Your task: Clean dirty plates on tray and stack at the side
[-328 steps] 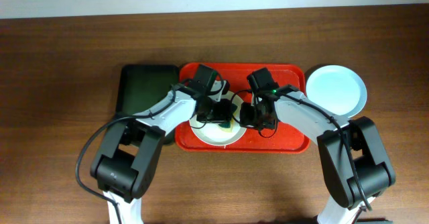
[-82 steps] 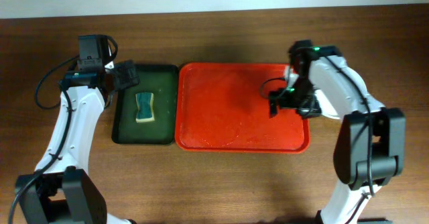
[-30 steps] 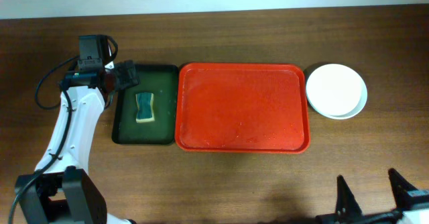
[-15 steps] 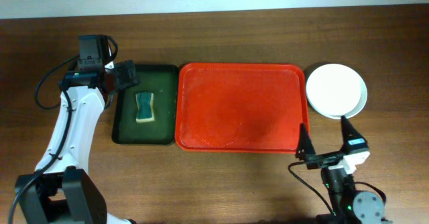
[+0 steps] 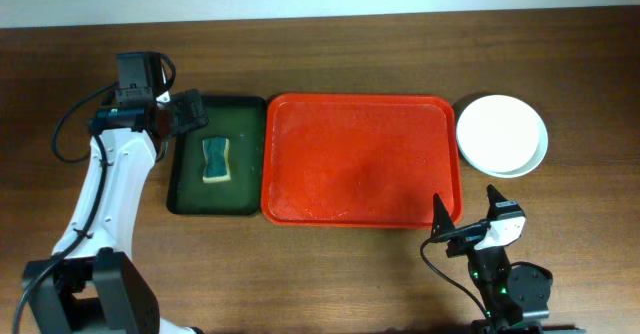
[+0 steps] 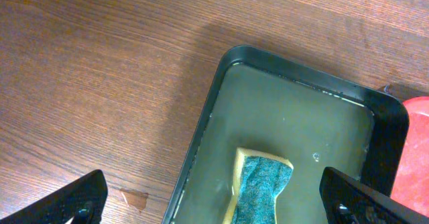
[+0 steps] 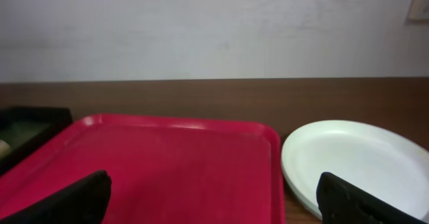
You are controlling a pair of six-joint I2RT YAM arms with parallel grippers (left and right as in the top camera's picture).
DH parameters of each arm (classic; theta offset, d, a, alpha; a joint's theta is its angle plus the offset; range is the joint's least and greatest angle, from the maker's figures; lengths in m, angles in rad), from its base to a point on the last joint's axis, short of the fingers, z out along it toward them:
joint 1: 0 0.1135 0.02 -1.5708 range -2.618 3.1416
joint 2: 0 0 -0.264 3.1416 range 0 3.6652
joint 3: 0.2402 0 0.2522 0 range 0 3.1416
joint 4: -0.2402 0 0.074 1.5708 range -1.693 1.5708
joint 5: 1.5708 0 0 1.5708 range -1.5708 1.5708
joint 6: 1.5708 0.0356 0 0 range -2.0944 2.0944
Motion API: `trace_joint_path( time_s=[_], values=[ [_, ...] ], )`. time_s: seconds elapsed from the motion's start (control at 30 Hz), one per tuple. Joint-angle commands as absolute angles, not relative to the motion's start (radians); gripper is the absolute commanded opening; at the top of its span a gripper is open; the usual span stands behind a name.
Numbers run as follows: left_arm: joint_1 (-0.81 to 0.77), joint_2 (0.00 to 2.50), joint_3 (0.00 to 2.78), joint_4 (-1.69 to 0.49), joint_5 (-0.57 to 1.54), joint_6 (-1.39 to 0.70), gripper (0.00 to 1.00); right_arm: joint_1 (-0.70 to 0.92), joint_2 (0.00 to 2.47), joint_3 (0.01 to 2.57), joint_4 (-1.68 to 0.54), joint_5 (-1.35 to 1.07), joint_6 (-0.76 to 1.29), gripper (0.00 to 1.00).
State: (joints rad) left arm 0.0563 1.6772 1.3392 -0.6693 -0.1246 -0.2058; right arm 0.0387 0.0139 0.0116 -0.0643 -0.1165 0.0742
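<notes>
Near right: right gripper (image 5: 466, 212), spread wide and empty, facing the tray, likely parked clear of it. Beyond: red tray (image 5: 360, 159), bare, no plates on it. Just right of the tray: plates (image 5: 501, 134) stacked on the table, white on top, so probably finished. Far left: left gripper (image 5: 190, 111), wide and empty, above the sponge (image 5: 216, 160) lying in the green tray (image 5: 190, 192).

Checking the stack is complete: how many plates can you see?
2 for sure: a white plate on top and a second plate whose rim shows beneath it, stacked on the table right of the red tray. More may be hidden underneath; none is on the tray.
</notes>
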Motion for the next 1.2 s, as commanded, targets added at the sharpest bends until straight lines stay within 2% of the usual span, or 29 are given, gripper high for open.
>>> trace_joint_path(
  time_s=[0.0, 0.2, 1.17],
  values=[
    [0.055, 1.671, 1.345, -0.670, -0.132, -0.216, 0.99, 0.033, 0.004, 0.006, -0.072, -0.108, -0.009, 0.99],
    [0.055, 1.671, 1.345, -0.670, -0.132, -0.216, 0.99, 0.067, 0.004, 0.006, -0.072, -0.114, -0.007, 0.99],
    [0.055, 1.671, 1.345, -0.670, -0.132, -0.216, 1.00, 0.038, 0.006, 0.006, -0.068, -0.120, -0.007, 0.99]
  ],
)
